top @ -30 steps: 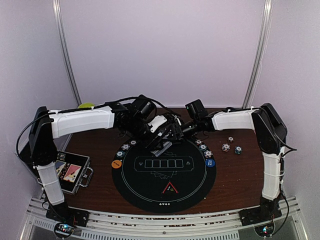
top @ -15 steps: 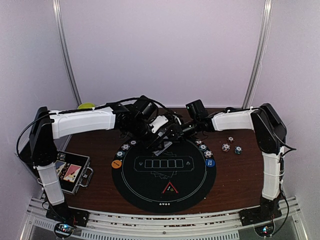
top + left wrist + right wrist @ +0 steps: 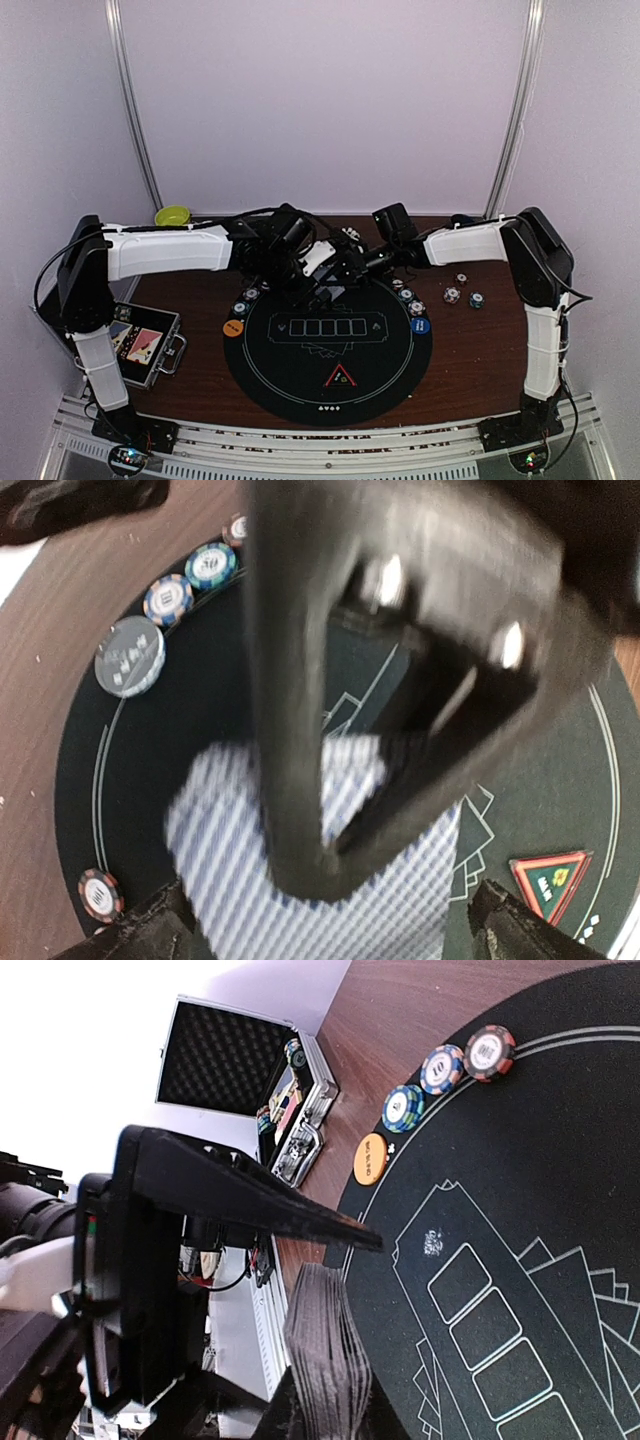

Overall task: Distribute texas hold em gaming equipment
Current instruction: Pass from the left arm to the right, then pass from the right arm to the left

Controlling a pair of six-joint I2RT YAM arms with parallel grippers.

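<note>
A deck of blue-striped playing cards [image 3: 250, 880] hangs over the far part of the round black mat [image 3: 330, 350]. My right gripper [image 3: 340, 278] is shut on the deck; its edge [image 3: 325, 1350] shows between the fingers in the right wrist view. Beside it, my left gripper [image 3: 316, 284] stands open, its fingertips [image 3: 150, 930] wide on either side of the cards and off them. Poker chips [image 3: 250, 294] and an orange button [image 3: 233, 327] line the mat's left rim. More chips [image 3: 406, 295] and a blue button [image 3: 419, 325] line the right rim. A red triangle marker [image 3: 340, 377] lies near the front.
Three loose chips [image 3: 462, 292] lie on the brown table right of the mat. An open aluminium case [image 3: 140, 343] sits at the front left. A yellow-green bowl [image 3: 173, 215] stands at the back left.
My left gripper has opened and let go of the deck, while my right gripper has closed on it. Both grippers have shifted slightly toward the front.
</note>
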